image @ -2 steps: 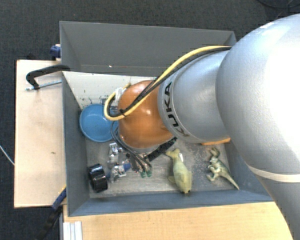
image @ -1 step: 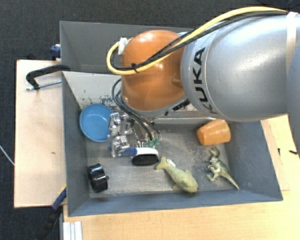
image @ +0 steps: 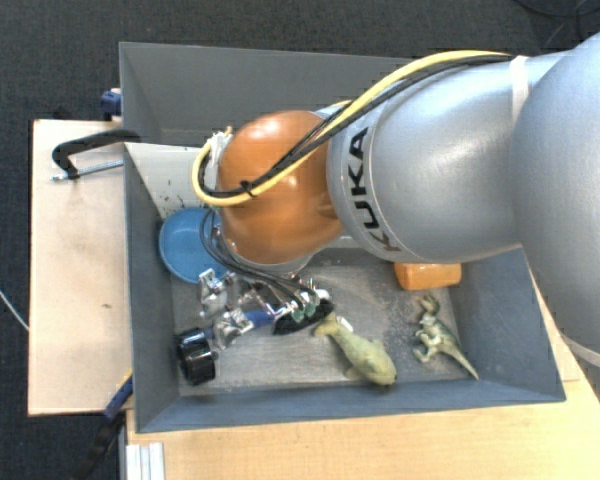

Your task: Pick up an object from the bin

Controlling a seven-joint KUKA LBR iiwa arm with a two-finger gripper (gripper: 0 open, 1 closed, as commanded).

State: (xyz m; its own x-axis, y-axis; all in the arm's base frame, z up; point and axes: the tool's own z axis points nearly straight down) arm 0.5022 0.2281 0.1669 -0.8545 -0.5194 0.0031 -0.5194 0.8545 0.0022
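- My gripper [image: 232, 313] hangs low over the front-left floor of the grey bin [image: 146, 318]; I cannot tell whether it is open or closed, or whether it has hold of anything.
- A yellow-green toy fish [image: 363, 355] lies just to its right.
- A small black object [image: 195, 356] lies near it, in the front-left corner.
- A blue bowl [image: 183, 245] sits behind it, partly under my orange wrist cover [image: 275, 193].
- Further right are an olive toy dinosaur [image: 438, 340] and an orange block [image: 427, 274].
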